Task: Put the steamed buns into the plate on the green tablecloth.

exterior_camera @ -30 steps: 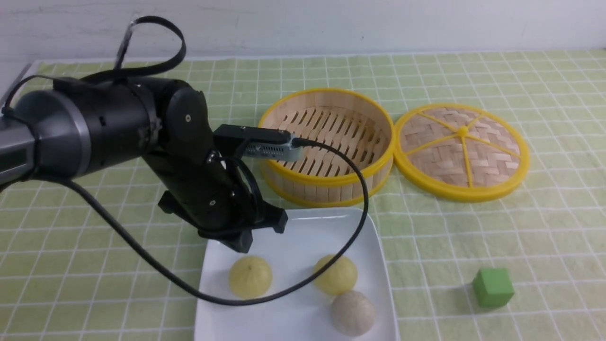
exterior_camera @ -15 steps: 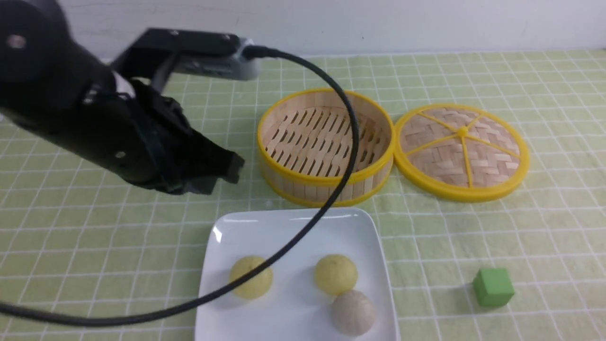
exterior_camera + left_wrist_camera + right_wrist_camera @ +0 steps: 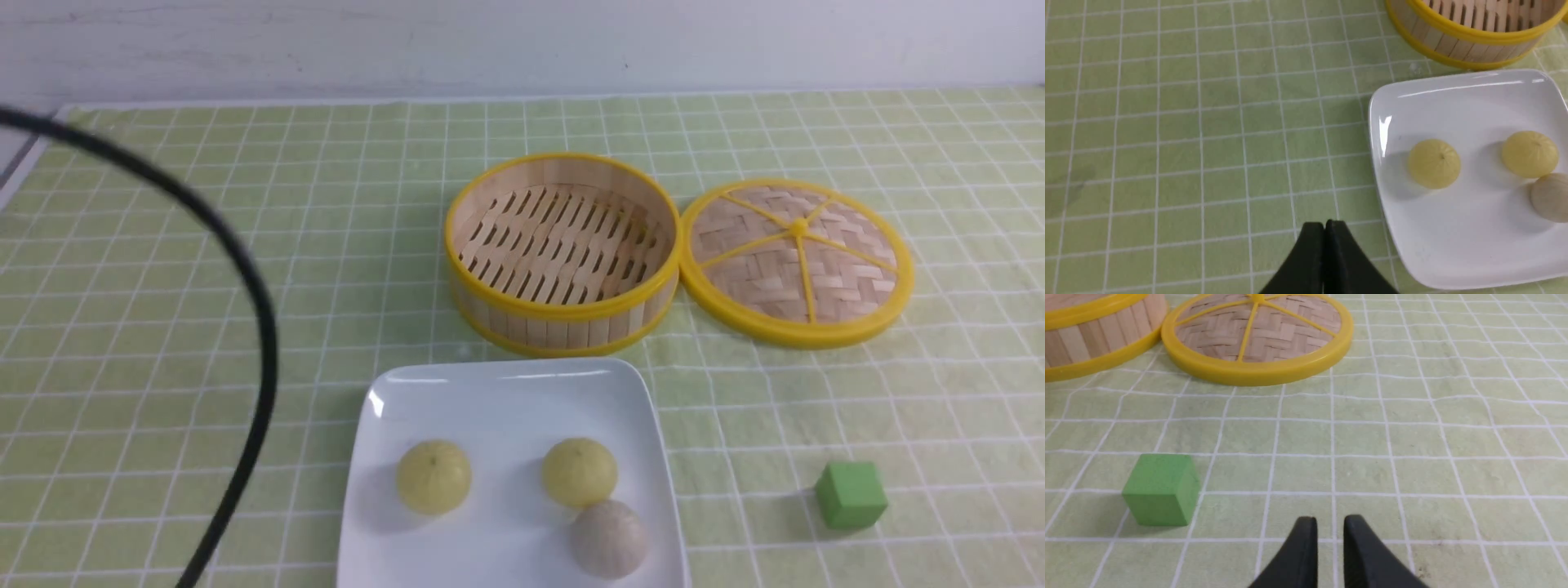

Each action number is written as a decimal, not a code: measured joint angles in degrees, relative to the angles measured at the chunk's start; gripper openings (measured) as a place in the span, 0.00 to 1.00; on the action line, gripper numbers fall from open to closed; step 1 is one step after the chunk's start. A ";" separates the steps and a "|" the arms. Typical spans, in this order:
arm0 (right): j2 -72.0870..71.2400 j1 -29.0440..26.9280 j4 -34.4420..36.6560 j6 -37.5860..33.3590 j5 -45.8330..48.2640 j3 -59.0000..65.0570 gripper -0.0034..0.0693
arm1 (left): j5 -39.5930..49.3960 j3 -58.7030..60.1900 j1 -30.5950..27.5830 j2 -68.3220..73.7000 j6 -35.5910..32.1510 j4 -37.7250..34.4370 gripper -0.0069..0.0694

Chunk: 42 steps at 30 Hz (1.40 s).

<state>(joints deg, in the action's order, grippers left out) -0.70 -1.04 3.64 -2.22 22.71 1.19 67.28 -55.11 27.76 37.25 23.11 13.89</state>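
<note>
Two pale yellow steamed buns (image 3: 433, 477) (image 3: 580, 471) lie in the white square plate (image 3: 506, 384) on the green tablecloth (image 3: 163, 245). They also show in the left wrist view (image 3: 1434, 163) (image 3: 1530, 154), with the plate (image 3: 1453, 94). My left gripper (image 3: 1324, 223) is shut and empty, above the cloth beside the plate's left side. My right gripper (image 3: 1329, 518) is empty, its jaws all but closed with a narrow gap, low over bare cloth. Neither gripper shows in the front view.
A grey-beige bun (image 3: 608, 539) lies in the plate beside one yellow bun. A bamboo steamer basket (image 3: 563, 253) stands behind the plate, its woven lid (image 3: 796, 261) to the right. A small green cube (image 3: 851, 494) (image 3: 1160, 490) sits right of the plate. A black cable (image 3: 261, 327) arcs at left.
My left arm has pulled back from over the plate, up and to the left, out of the front view; only its cable shows. The buns have not moved.
</note>
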 joint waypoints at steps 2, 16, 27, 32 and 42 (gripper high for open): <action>0.00 -0.38 0.00 0.00 0.00 0.00 0.22 | 0.04 3.86 0.00 -3.41 2.10 0.00 0.11; 0.00 -0.49 -0.02 0.00 0.00 0.00 0.25 | -40.36 31.81 0.00 -21.63 3.42 0.26 0.12; 0.00 -0.49 -0.08 -0.05 0.05 0.00 0.26 | -48.06 38.43 0.00 -21.76 3.42 0.84 0.14; 0.00 -0.49 -0.08 -0.05 0.05 0.00 0.28 | -42.50 38.48 0.00 -21.76 3.42 1.92 0.14; 0.00 -0.49 -0.08 -0.05 0.05 0.00 0.29 | -43.48 44.73 -4.19 -21.76 1.95 0.76 0.15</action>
<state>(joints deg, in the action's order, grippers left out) -0.70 -1.53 3.56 -2.27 22.76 1.19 23.80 -10.38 23.57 15.49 25.06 14.66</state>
